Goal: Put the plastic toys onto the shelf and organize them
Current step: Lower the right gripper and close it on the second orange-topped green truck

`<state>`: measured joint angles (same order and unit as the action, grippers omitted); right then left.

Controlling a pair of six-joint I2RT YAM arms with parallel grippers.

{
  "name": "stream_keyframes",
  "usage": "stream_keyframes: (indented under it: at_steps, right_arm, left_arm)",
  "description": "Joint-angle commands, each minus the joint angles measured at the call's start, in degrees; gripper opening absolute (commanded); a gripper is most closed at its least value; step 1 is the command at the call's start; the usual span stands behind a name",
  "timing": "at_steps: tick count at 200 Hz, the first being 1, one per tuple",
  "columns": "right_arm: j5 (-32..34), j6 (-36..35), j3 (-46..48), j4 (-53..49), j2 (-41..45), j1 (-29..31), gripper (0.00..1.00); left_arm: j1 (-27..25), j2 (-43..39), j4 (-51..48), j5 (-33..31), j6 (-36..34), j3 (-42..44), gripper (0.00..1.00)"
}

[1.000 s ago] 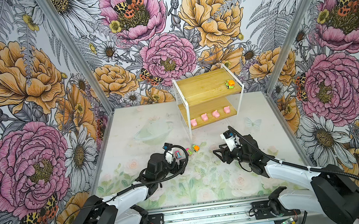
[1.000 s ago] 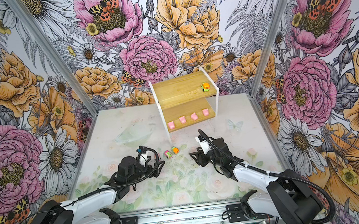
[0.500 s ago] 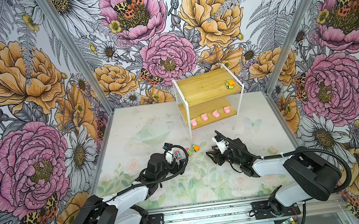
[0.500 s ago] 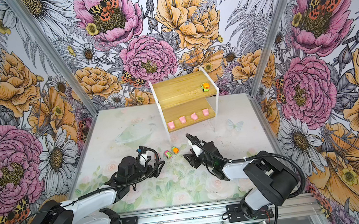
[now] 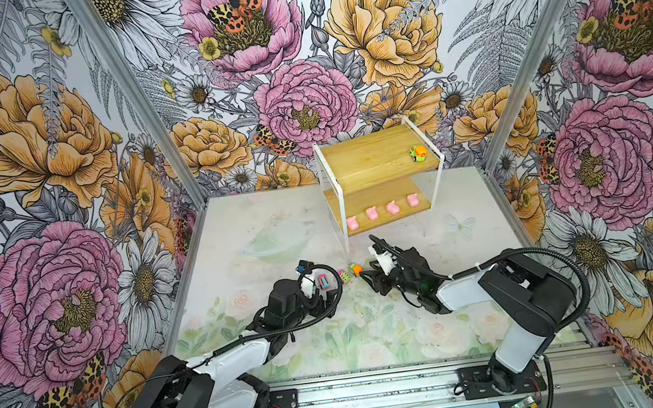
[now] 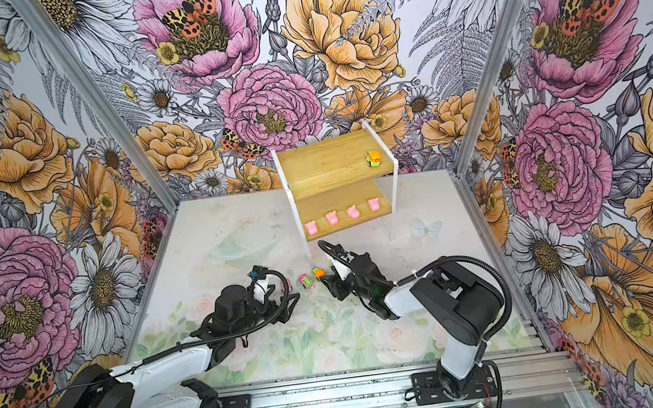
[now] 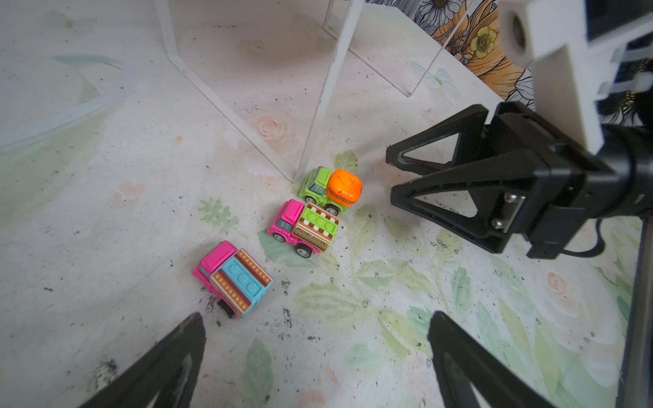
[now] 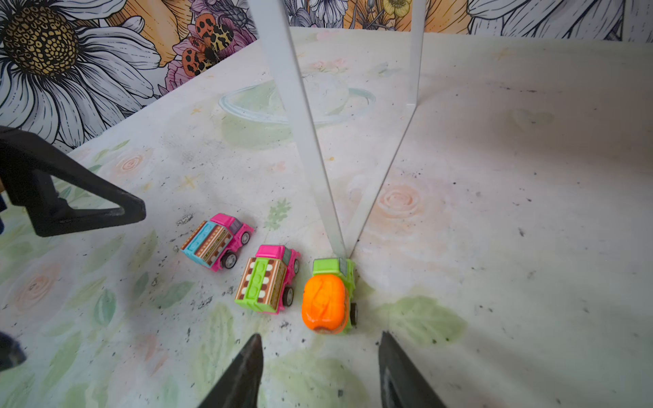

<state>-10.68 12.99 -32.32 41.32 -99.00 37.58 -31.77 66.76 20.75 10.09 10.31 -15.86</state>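
Step in hand: judged to be the approach to a pick, nothing yet lifted.
Right claw (image 8: 320,338): jaws apart and empty, low over the worktop (image 5: 373,333).
Left claw (image 7: 317,318): spread wide, holding nothing, facing the right claw across the three loose cars.
Orange-and-green car (image 8: 327,300): just ahead of the right claw's tips and in line with the gap between them. Its orange drum is towards the claw and its green cab is up against the foot of the shelf's white front leg (image 8: 304,141).
Pink car with green trim (image 8: 268,279): just beside the orange one, on the side towards the left claw.
Pink car with blue trim (image 8: 215,242): further that way, just ahead of the left claw.
Shelf (image 5: 378,157): beyond the right claw and above it.
Already shelved: four pink pigs (image 5: 372,212) in a row on the lower board and a second orange-and-green car (image 5: 418,153) on the upper board.
Progress: five of eight toys placed, as I judge it.
Next move calls for: easing the right claw forward until its fingers straddle the car's sides, then pinching and lifting back clear of the leg. The upper board beside its twin looks the tidy spot.
Risk: the near finger may nudge the green-trimmed car.
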Motion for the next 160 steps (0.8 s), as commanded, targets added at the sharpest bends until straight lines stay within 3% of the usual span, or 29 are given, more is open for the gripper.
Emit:
stream_keyframes:
  at_steps: [1,160]
  right_arm:
    - [0.86,0.15,-2.61,2.41,-2.49,0.58,0.52]
    - [2.68,0.71,-6.07,4.08,-10.14,2.09,0.47]
  left_arm:
    - [-0.41,-0.02,0.60,-0.75,-0.23,-0.32,0.99]
    - [-0.37,0.32,0.79,-0.86,-0.20,-0.33,0.99]
